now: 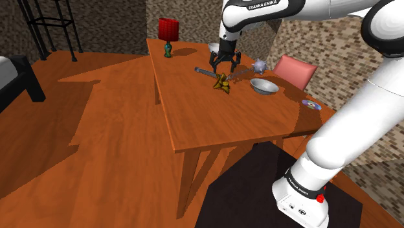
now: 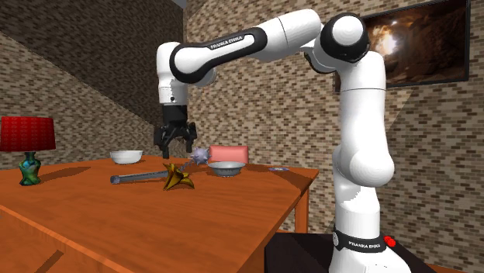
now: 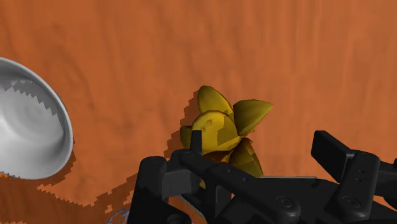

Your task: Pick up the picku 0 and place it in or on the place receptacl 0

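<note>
- While the gripper [image 1: 224, 65] hangs above the table [image 1: 213, 123] in the shoulder view, fingers spread, the gold ornament [image 1: 223, 83] lies just below it, near a bowl [image 1: 264, 86].
- Second exterior view: the ornament [image 2: 176, 178] rests beside a mace [image 2: 140, 177], under the parted fingers and apart from them.
- Wrist view: the ornament [image 3: 222, 127] sits between the fingers, seemingly untouched; a bowl [image 3: 28, 121], perhaps the same one, lies nearby.

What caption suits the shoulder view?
Open black gripper hovers above a yellow flower-shaped object on the brown table, a grey bowl nearby.
</note>
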Controlling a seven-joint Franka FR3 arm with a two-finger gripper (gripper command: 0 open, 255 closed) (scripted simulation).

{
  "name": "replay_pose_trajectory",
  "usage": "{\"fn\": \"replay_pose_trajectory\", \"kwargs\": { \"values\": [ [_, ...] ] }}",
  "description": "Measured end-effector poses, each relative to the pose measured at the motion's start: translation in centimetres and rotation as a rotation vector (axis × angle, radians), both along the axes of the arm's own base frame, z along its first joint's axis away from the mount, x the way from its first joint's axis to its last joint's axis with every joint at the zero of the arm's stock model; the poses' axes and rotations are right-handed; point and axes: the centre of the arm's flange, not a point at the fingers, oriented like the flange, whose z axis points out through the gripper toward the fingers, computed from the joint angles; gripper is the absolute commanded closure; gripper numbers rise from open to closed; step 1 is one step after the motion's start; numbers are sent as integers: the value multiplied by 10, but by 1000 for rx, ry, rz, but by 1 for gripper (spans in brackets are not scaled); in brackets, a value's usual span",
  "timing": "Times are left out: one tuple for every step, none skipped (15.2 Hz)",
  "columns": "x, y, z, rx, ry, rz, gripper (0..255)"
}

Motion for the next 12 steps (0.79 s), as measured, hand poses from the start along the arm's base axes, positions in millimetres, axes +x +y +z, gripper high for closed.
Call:
{"fn": "replay_pose_trajectory", "kwargs": {
  "values": [
    [5,-4,-4,-5,0,-13,0],
    [7,-8,-9,-8,0,-20,0],
    [9,-8,-14,-10,0,-23,0],
    [11,-9,-19,-10,-1,-25,0],
    [10,-10,-24,-11,0,-25,0],
    [10,-10,-30,-11,-1,-26,0],
    [10,-10,-35,-11,-1,-26,0],
    [11,-11,-39,-11,-1,-26,0],
    [10,-11,-42,-11,-1,-26,0],
    [10,-12,-43,-11,-1,-26,0],
    [10,-11,-43,-11,-1,-26,0],
    [10,-11,-43,-11,-1,-26,0]
  ]
}}
